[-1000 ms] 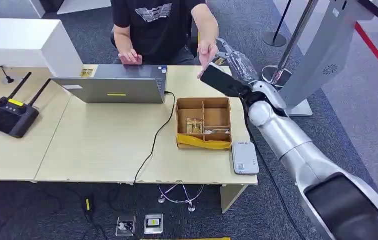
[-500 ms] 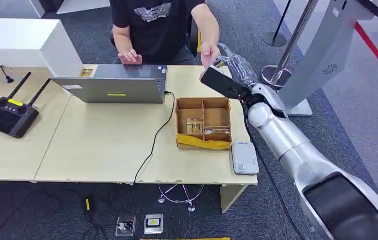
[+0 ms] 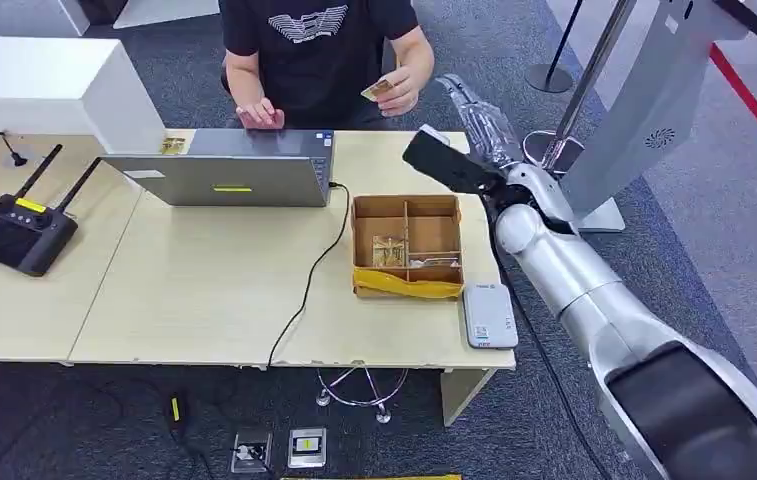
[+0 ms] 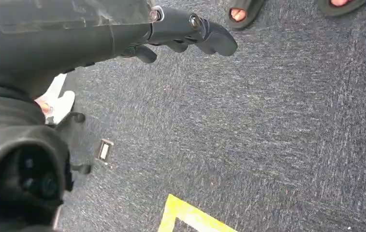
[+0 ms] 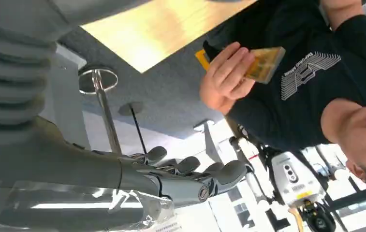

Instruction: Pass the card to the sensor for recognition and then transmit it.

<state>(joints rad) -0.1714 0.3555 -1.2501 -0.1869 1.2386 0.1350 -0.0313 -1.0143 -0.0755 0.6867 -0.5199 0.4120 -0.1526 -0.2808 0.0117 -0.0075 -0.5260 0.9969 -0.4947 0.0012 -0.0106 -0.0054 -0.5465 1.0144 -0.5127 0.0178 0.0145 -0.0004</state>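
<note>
A person behind the table holds the yellowish card (image 3: pixel 379 88) up in front of their chest. In the right wrist view the card (image 5: pixel 265 63) sits pinched in that person's hand (image 5: pixel 224 79). My right hand (image 3: pixel 479 125) is raised past the table's far right corner, fingers (image 5: pixel 190 171) stretched out and empty, a short way right of the card. The white card sensor (image 3: pixel 489 315) lies flat at the table's front right corner, well below my right arm. My left hand (image 4: pixel 185 29) hangs over the carpet, fingers loose and holding nothing.
A cardboard compartment box (image 3: pixel 406 200) with small items stands beside the sensor. A grey laptop (image 3: pixel 224 170) with a black cable sits at the table's back, a black antenna device (image 3: pixel 19 230) at the left. A grey stand (image 3: pixel 644 110) rises on my right.
The person reached to my right hand, took the card out of it, and drew it back toward their chest. My right hand now holds nothing and has barely moved.
</note>
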